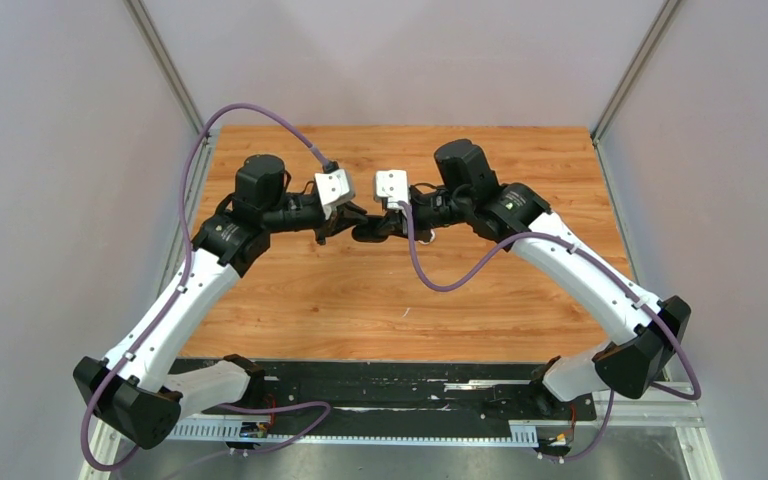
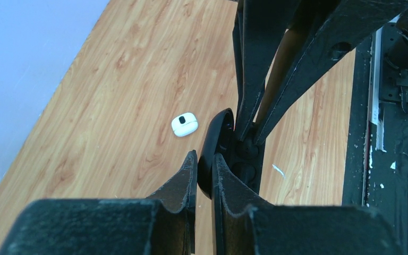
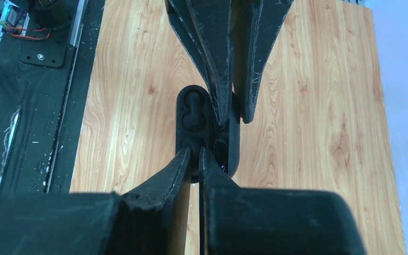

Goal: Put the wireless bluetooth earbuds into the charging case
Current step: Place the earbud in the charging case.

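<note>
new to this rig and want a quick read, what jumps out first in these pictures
Both arms meet tip to tip over the middle of the wooden table. The left gripper is pinched on one black oval case with round wells, and the right gripper's fingertips are at one of the wells, putting in an earbud. Off to one side in the left wrist view, a small white rounded piece with a dark patch lies alone on the wood, touched by neither gripper.

End effectors (image 1: 360,229) together above table (image 1: 290,300)
</note>
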Action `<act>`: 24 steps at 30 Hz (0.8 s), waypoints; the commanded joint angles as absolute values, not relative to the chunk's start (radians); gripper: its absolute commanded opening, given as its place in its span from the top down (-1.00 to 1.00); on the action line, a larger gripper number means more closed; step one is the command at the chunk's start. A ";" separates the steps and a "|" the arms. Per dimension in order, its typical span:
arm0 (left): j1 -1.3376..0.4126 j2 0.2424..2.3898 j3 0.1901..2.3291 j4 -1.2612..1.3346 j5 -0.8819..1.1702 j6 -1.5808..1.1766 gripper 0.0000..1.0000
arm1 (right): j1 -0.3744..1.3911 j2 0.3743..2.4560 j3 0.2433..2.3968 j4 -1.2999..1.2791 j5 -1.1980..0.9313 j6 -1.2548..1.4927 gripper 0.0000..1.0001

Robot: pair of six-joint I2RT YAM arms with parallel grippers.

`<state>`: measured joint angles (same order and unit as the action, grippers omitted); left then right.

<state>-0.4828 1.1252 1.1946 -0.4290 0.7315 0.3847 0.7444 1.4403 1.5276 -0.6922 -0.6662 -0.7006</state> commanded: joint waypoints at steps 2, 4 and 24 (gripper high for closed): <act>-0.495 1.097 1.203 -0.331 0.776 0.378 1.00 | 0.761 1.447 1.526 -0.676 -0.608 -0.653 0.64; -0.495 1.095 1.203 -0.345 0.774 0.394 1.00 | 0.759 1.437 1.548 -0.678 -0.591 -0.634 0.59; -0.495 1.098 1.207 -0.329 0.753 0.424 1.00 | 0.598 1.219 1.419 -0.428 -0.706 -0.214 -0.15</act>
<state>-0.4904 1.1248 1.1862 -0.3988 0.7357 0.4217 0.6506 1.2556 1.4963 -0.6136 -0.7017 -0.4622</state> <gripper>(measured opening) 0.151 0.550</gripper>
